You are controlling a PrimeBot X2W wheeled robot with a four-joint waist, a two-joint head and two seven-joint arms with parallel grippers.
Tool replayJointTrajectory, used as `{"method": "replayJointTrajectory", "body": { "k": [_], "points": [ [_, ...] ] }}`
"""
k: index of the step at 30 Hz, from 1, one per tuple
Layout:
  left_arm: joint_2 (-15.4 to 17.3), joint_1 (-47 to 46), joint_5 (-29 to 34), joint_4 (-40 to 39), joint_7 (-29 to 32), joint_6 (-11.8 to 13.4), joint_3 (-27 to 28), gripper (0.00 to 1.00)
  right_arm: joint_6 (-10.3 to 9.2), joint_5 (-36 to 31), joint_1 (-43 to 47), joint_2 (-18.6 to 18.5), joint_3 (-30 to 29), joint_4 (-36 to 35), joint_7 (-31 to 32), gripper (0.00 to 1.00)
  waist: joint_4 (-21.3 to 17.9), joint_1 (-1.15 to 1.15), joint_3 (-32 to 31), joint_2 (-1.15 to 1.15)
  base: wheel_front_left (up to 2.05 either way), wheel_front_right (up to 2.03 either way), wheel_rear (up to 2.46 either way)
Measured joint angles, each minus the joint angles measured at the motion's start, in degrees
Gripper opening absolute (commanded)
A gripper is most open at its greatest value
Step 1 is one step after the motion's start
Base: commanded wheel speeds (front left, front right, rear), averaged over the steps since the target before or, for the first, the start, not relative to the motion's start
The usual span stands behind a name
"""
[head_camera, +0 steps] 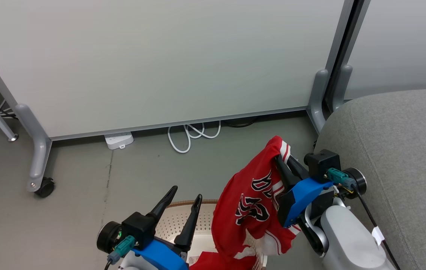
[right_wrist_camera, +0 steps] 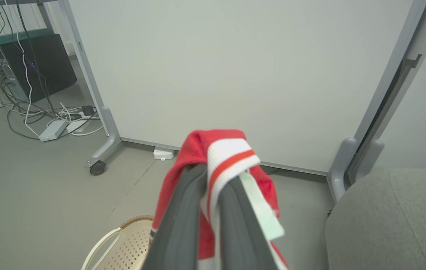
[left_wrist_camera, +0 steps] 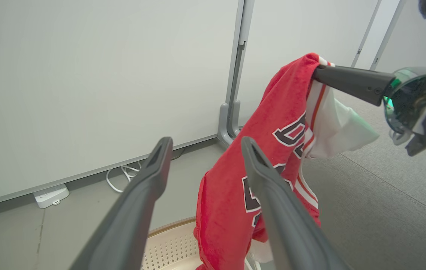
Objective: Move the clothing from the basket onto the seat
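The basket (head_camera: 171, 225) runs off the bottom edge of the head view, and its right part is hidden behind the hanging jersey (head_camera: 246, 202). The jersey's black-and-white lettering is folded and unreadable, and its lower end is cut off there too. The seat (head_camera: 404, 150) leaves the frame at the right and bottom.

Pale wheeled partition (head_camera: 153, 56) stands on grey floor (head_camera: 10, 225), white cable (head_camera: 194, 133) beneath

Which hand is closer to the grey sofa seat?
Right. The right gripper, holding the red jersey, is beside the grey fabric seat; the left gripper hovers over the cream basket.
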Motion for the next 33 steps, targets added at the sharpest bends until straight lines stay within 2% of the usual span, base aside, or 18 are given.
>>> {"method": "replayJointTrajectory", "body": {
  "k": [8,13,33],
  "points": [
    [-0.7,0.3,1.3,0.5,0.0,-0.6,1.4,1.00,0.00,0.3,0.0,0.0,0.3,-0.3,0.3,0.00,-0.6,0.00,0.0,0.00,0.00,0.00,0.00],
    [-1.0,0.3,2.0,0.6,0.0,-1.0,1.8,1.00,0.00,0.3,0.0,0.0,0.4,-0.3,0.3,0.00,-2.7,0.00,0.2,0.00,0.00,0.00,0.00],
    [-1.7,-0.6,2.6,0.0,0.0,-1.1,0.9,1.00,0.00,-0.4,-0.3,0.0,0.2,0.4,-0.1,0.00,-19.3,0.00,1.4,0.00,0.00,0.00,0.00]
  ]
}}
